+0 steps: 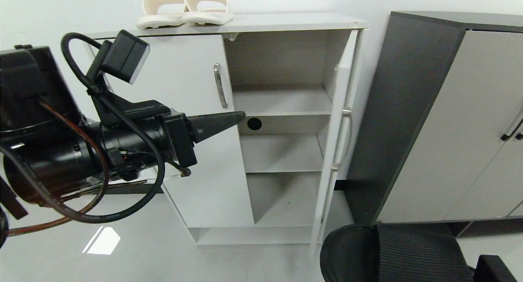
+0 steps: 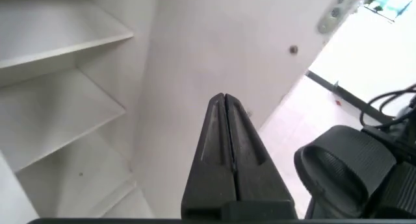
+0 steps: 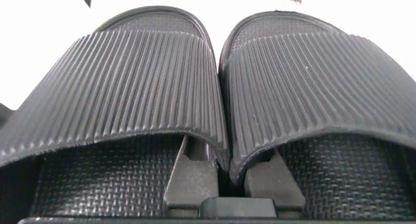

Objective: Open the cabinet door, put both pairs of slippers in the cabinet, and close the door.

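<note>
black slippers [image 3: 156, 81] | right pincer [image 3: 229, 177] tips hidden beneath | cabinet door [image 1: 341, 110] open

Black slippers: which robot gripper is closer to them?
Right. The right gripper holds the black slippers; the left gripper is apart, up at the open cabinet.

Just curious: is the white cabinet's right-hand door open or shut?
Open. The right door stands swung outward, and the shelves behind it are in plain sight.
</note>
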### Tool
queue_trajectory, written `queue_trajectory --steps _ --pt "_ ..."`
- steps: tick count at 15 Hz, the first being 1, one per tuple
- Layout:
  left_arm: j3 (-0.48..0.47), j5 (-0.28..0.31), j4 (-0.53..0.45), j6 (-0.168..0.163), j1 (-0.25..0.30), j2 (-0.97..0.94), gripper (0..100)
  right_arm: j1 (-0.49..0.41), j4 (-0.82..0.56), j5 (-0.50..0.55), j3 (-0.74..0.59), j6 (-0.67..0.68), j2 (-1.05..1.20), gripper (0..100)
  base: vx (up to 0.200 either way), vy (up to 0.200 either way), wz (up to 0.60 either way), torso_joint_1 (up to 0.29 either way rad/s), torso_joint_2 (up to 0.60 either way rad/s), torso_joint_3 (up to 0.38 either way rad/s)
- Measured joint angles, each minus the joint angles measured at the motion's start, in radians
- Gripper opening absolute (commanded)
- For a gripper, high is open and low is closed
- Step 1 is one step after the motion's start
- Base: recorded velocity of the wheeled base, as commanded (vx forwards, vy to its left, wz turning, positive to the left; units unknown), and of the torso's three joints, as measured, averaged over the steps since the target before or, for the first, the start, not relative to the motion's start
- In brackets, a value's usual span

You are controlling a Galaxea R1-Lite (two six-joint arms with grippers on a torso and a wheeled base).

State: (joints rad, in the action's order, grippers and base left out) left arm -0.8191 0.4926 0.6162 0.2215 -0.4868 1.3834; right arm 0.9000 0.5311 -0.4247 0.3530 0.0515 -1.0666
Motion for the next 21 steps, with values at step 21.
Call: queue_trajectory --steps 21 --pt "0.440 -0.980 -0.652 -0.175 0.386 -0.954 0 0.017 -0.149 0.590 0.330 0.220 -0.266 0 0.000 0.000 0.00 0.000 0.00 0.000"
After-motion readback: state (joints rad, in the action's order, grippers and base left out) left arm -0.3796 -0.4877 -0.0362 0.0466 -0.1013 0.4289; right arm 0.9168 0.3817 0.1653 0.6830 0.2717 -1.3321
